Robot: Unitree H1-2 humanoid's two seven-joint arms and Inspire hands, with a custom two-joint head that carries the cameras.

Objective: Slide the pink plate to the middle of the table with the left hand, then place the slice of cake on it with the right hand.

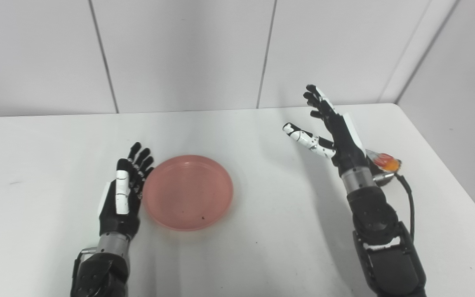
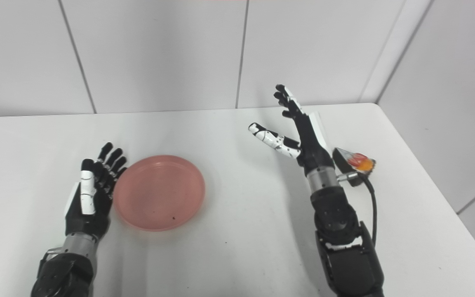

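The round, shallow pink plastic plate lies flat and empty on the white tabletop. The small triangular cake slice with red and orange topping lies well apart, at the right.

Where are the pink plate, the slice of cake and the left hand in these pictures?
pink plate (image 1: 188,192), left eye view, middle of its inside.
slice of cake (image 2: 355,161), right eye view, its top with the orange topping.
left hand (image 1: 124,194), left eye view, back of the hand.
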